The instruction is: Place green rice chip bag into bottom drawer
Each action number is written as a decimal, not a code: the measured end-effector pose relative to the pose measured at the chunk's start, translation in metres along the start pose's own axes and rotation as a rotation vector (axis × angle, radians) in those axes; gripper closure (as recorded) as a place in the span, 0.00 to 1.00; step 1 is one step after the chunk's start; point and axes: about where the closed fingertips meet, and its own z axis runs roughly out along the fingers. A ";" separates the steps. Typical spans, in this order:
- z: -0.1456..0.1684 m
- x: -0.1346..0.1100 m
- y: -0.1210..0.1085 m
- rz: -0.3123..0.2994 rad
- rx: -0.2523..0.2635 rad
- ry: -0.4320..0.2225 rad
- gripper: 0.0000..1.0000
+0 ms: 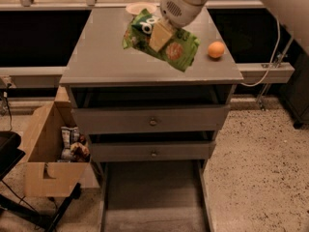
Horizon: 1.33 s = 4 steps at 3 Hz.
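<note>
Green rice chip bag [181, 53] hangs above cabinet top [96, 62], gripper [161, 36] fingers clamping it; orange [216, 49] nearby.

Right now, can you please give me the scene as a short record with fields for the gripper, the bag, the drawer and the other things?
gripper: above the cabinet top, shut on the bag
green rice chip bag: held in the air, tilted
bottom drawer: pulled open, the visible floor bare, bag not in it
on cabinet top: orange at the right, pale plate at the back
cardboard box: on the floor at the left, snack packets inside
</note>
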 end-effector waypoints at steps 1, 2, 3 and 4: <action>-0.019 0.049 0.033 0.122 -0.042 -0.059 1.00; -0.003 0.136 0.074 0.284 -0.104 -0.060 1.00; 0.050 0.204 0.105 0.384 -0.150 -0.005 1.00; 0.137 0.276 0.151 0.463 -0.189 0.081 1.00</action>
